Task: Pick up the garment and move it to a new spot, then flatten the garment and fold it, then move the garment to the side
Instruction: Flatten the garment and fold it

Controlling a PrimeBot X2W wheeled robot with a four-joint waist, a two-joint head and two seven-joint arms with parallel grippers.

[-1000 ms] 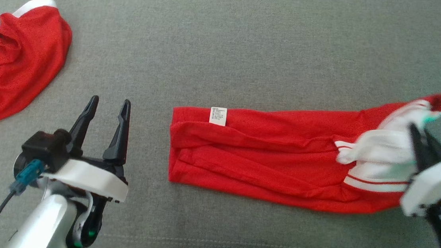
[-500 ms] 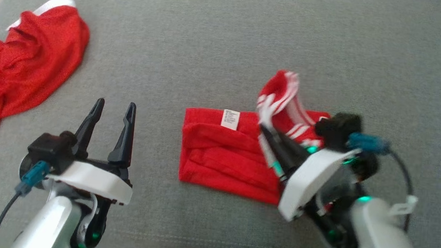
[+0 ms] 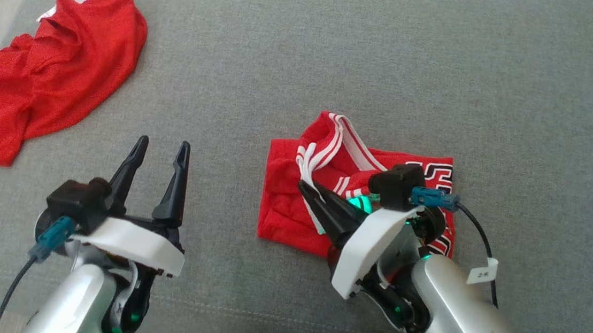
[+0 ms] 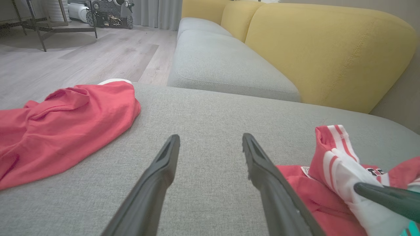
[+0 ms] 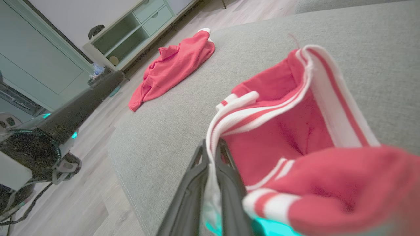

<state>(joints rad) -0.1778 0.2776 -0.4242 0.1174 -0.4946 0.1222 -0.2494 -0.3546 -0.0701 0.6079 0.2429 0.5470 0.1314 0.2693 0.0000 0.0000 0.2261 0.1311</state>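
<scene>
On grey cushion (image 3: 338, 57), right claw (image 3: 306, 189) pinches striped trim of garment (image 3: 281, 213), mid-fold; best lay edge flush w/ left hem before release. Left claw (image 3: 163, 144) wide, empty.

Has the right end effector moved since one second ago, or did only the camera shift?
Yes. The right end effector, shut on the jersey, moved to the robot's left, closer to the crumpled red garment lying on the sofa.
</scene>
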